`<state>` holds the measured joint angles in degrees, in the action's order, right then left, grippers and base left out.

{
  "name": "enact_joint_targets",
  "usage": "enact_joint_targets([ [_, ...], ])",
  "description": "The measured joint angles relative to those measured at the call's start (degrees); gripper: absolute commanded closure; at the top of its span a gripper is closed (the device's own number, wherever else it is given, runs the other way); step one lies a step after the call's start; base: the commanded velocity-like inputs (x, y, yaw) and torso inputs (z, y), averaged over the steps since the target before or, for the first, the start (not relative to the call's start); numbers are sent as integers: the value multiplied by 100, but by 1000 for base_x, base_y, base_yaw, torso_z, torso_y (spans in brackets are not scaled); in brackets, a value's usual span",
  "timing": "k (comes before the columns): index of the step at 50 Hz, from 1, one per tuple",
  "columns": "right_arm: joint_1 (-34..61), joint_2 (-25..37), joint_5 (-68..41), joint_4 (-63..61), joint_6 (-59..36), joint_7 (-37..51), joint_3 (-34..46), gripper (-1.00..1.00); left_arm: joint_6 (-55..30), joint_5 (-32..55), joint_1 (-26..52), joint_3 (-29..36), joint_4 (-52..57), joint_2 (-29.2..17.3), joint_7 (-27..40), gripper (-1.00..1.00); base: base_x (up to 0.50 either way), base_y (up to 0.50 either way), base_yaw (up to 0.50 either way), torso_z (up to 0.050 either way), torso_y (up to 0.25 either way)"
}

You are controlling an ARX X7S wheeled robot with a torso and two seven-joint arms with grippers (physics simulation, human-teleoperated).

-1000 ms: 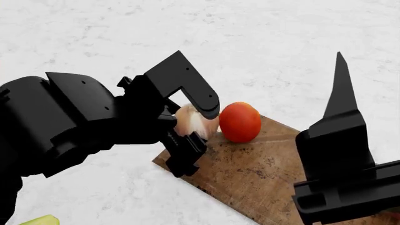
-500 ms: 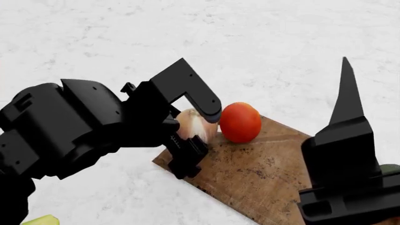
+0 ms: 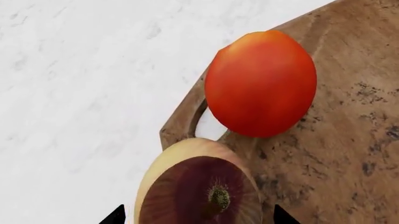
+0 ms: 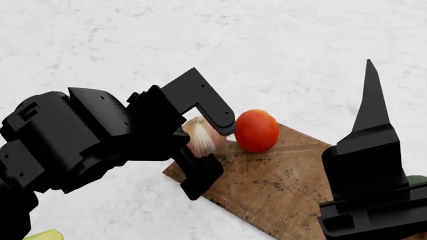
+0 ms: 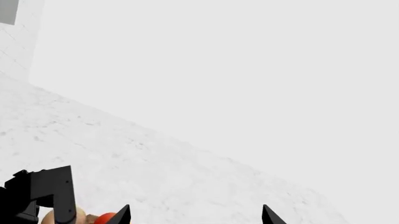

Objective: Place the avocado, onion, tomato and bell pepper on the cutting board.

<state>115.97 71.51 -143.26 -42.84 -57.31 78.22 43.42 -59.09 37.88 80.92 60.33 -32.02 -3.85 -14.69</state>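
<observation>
The tan onion (image 4: 200, 136) rests on the handle end of the brown cutting board (image 4: 267, 185), with a small gap between it and the red tomato (image 4: 256, 131). My left gripper (image 4: 211, 150) is open around the onion (image 3: 199, 186), and its tips stand clear of both sides. In the left wrist view the tomato (image 3: 260, 84) sits just past the onion, by the board's handle hole (image 3: 198, 116). My right gripper (image 5: 194, 215) is open and empty, raised at the right with a finger (image 4: 370, 100) pointing up. Avocado and bell pepper cannot be made out.
White marble counter (image 4: 280, 45) lies all round the board. A yellow-green sliver (image 4: 43, 235) shows at the lower left edge. A dark green sliver (image 4: 417, 179) peeks out behind the right gripper. Too little of either shows to name it.
The left gripper has drawn back and lowered a little, and the onion now sits slightly nearer the board's end. The right arm shifted a bit to the right, then held still.
</observation>
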Motion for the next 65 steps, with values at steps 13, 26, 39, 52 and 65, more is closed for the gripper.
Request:
enact_joint_targets([
  [13, 23, 10, -28, -15, 10, 13, -6, -100, -246, 185, 115, -159, 421, -221, 162, -100, 0, 0, 0, 0, 0],
  [26, 70, -65, -48, 23, -9, 55, 22, -100, -902, 831, 122, -732, 1569, -636, 556, -100, 0, 0, 0, 0, 0],
  [39, 200, -269, -174, 166, -140, 175, 197, -100, -1593, 1785, 69, -1826, 2781, -1162, 1223, -100, 0, 0, 0, 0, 0],
  [52, 85, -634, -140, 293, 67, -107, 195, -100, -1769, 2303, -179, -2736, 3667, -1786, 1939, -100, 0, 0, 0, 0, 0],
  [65, -170, -1205, -42, 472, 427, -658, 95, -100, -1889, 3014, -505, -3849, 4381, -2280, 2962, -100, 0, 0, 0, 0, 0],
])
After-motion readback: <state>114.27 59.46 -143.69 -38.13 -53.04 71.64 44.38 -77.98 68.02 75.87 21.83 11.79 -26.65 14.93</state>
